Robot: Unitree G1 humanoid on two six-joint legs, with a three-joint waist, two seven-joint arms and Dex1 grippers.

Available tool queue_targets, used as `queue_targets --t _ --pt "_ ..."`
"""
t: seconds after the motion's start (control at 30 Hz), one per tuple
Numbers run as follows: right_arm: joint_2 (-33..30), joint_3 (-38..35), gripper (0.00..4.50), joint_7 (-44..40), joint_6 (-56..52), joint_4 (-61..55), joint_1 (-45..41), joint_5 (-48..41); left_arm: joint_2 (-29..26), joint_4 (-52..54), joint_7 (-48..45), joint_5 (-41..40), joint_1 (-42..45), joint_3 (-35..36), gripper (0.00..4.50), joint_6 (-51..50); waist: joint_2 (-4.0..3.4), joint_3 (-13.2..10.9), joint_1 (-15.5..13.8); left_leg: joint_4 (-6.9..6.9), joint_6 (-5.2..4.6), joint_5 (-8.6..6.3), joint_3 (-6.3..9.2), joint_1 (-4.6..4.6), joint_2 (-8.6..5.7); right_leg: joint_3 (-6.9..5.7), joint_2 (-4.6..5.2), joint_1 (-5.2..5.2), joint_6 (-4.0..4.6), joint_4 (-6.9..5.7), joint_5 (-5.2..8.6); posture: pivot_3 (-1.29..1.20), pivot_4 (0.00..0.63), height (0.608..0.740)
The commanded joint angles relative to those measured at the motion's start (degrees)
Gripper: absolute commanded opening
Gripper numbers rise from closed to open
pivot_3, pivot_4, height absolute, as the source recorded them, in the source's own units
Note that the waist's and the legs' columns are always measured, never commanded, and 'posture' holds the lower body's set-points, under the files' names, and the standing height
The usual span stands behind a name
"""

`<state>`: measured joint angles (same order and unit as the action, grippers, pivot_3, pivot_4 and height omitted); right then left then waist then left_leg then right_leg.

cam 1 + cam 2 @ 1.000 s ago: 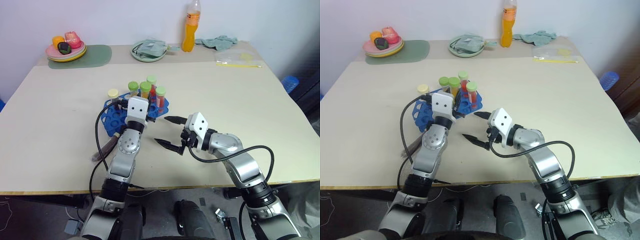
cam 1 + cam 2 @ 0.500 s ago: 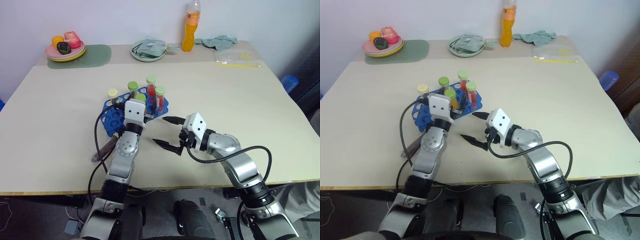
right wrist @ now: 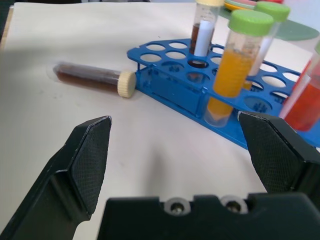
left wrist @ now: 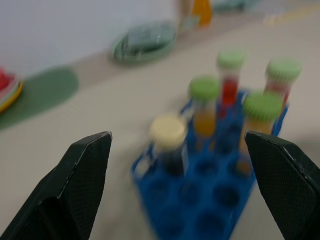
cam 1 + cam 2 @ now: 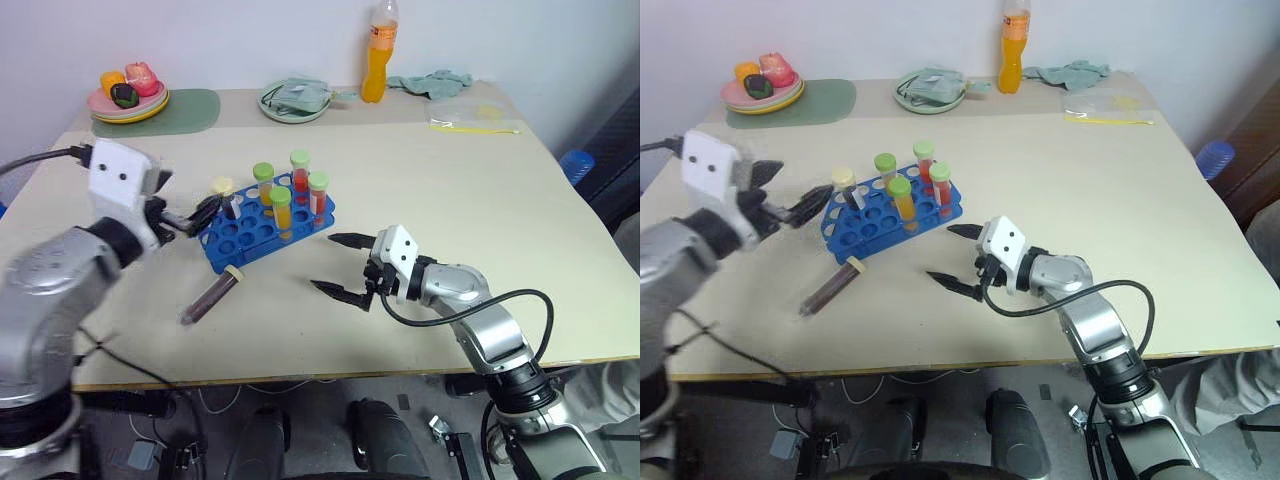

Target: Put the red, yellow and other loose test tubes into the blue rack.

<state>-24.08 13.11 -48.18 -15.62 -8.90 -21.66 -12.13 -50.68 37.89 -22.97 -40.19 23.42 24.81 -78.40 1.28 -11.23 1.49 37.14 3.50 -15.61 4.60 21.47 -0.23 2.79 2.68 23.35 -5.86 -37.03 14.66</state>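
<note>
- The left gripper (image 5: 190, 215) stands wide and empty, raised off to the left of the blue rack (image 5: 262, 228), touching nothing
- The right gripper (image 5: 337, 265) is spread wide too, empty, low over the table (image 5: 450, 190) just right of the rack's near corner
- The rack sits mid-table holding 5 upright tubes: 1 cream-capped with dark fluid (image 5: 226, 194), 4 green-capped, with yellow-orange (image 5: 281, 210) or red (image 5: 300, 175) fluid
- A brown tube (image 5: 211, 296) with a cream cap lies loose on the table, its cap just beside the rack's near edge
- The right wrist view shows the empty rack holes close up and a white label on the dark tube; the head views add the orange bottle (image 5: 377, 52), the green plate (image 5: 295, 100) and the fruit plates (image 5: 128, 100) at the far edge
- 1 second ago the left gripper was at the rack among the tubes; it has since opened and swung up and away to the left, while the right arm has kept its place
</note>
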Motion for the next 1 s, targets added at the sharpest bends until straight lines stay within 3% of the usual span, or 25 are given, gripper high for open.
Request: queue_targets --t 0.03,0.17,0.37,0.53,0.73,0.87,1.0 --pt "-0.22 -0.78 4.5 -0.87 2.06 -0.01 -1.75 -0.15 -8.99 -4.7 -5.54 -9.11 4.27 -2.25 4.36 -13.17 0.01 -0.02 0.16 0.0 0.0 0.0 -0.03 -0.01 -0.02 0.01 0.02 -0.01 -0.01 -0.02 0.01 0.0 0.15 0.74" --pt "0.32 0.16 4.5 -1.26 2.88 0.5 -2.08 0.42 -16.09 -9.02 -7.06 -10.85 7.62 -15.38 4.36 -14.1 -0.05 -0.05 0.91 -0.09 0.01 0.0 0.0 -0.03 0.0 0.01 0.01 0.01 0.03 -0.02 0.05 0.0 0.15 0.74" --pt "0.73 0.61 4.5 -1.33 3.76 0.87 -2.25 1.17 -14.52 -17.37 -4.88 -8.91 17.72 -36.04 4.36 -14.1 -0.04 -0.05 1.03 -0.11 0.02 0.0 -0.02 0.05 0.01 0.02 0.0 0.1 0.04 -0.03 0.05 0.0 0.15 0.74" --pt "-0.34 0.33 4.5 -1.63 2.2 -1.61 -0.65 0.66 -10.83 -21.47 -3.34 -6.05 22.55 -45.09 4.36 -14.1 -0.04 -0.05 1.03 -0.1 0.02 0.0 -0.04 0.09 0.01 0.04 0.01 0.13 0.04 -0.01 0.05 0.0 0.15 0.74" --pt "-1.96 0.31 4.5 -2.34 0.42 -4.96 2.1 0.01 -8.67 -21.34 -3.61 -4.83 20.88 -48.78 4.36 -14.1 -0.04 -0.05 1.07 -0.08 0.01 0.0 -0.06 0.15 0.01 0.06 0.01 0.2 0.03 -0.03 0.06 0.0 0.15 0.74" --pt "-1.81 0.31 4.5 -1.96 -0.11 -5.36 1.93 -0.1 -8.15 -21.32 -3.44 -4.69 20.01 -48.61 3.13 -14.1 -0.04 -0.05 1.0 -0.07 0.01 0.0 -0.06 0.14 0.01 0.06 0.0 0.19 0.03 -0.05 0.06 0.0 0.15 0.74" --pt "-1.66 0.49 4.5 -2.2 -0.08 -4.95 1.27 -0.22 -10.3 -18.02 -6.68 -6.05 18.66 -45.84 1.24 -14.1 -0.04 -0.05 1.0 -0.07 0.01 0.0 -0.08 0.14 0.0 0.07 0.02 0.19 0.03 -0.03 0.06 0.0 0.15 0.74"
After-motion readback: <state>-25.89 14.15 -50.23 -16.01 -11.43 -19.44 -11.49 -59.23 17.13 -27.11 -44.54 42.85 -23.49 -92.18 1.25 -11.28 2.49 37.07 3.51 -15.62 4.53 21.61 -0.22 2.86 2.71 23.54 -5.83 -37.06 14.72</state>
